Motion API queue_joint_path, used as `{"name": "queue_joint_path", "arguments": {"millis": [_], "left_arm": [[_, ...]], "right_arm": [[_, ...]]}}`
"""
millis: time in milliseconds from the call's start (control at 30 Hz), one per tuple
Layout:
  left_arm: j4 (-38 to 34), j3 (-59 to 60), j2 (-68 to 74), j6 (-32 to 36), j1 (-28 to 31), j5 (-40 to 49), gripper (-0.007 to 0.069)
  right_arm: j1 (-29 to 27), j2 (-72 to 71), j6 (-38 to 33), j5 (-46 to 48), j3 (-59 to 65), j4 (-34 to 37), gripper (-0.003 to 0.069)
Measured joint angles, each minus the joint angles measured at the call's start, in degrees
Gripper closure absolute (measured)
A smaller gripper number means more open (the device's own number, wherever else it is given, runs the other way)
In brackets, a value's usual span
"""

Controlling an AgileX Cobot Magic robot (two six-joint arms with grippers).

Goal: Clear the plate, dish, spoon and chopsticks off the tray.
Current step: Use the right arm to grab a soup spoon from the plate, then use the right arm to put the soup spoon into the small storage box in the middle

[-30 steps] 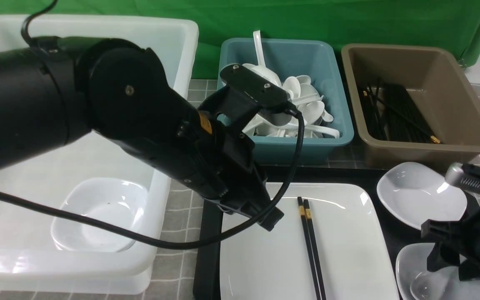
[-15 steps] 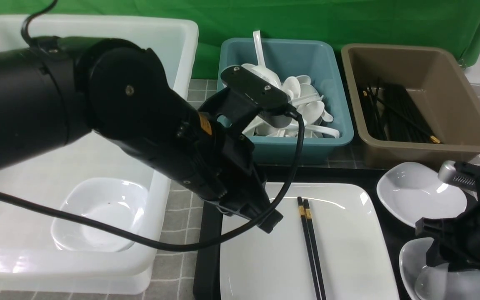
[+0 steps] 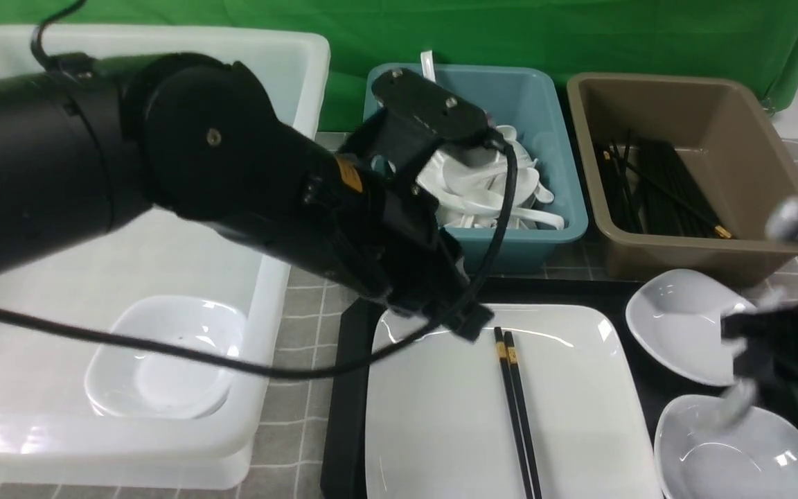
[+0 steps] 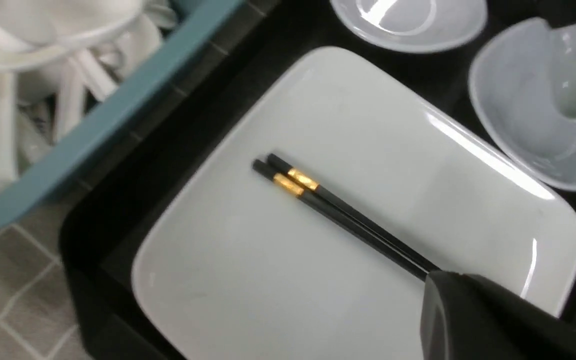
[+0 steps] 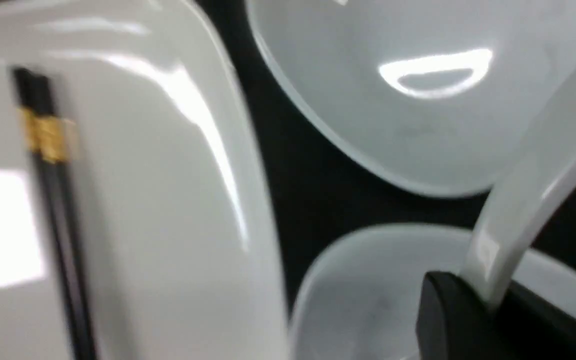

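Right wrist view, right tool (image 5: 473, 320) gripping spoon (image 5: 528, 190), above dish (image 5: 368, 300)

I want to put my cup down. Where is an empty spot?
The plate is bare on both sides of the chopsticks. The brown bin is bare in its right half too. Crowded: the blue bin full of spoons, and the tray on its right side, with two dishes.

Right gripper (image 3: 752, 367) blurred (spoon (image 3: 738, 407) a pale smear), plate (image 3: 440, 430) cut off below, chopsticks (image 3: 518, 423) too
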Motion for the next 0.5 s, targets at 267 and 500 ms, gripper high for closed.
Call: {"name": "queue_joint_path", "arguments": {"millis": [267,500], "left_arm": [[3.4,-7.8,0.0,-14.7,9.6,-0.2,0.0624],[3.5,-8.2,0.0,-16.0,13.8,10.9,0.0624]], "right_arm": [[7.4,12.6,-17.7,-0.8,-25.5,17.8,0.0594],[10.5,32.0,-14.1,-0.6,-47.5,18.6,0.0550]]}}
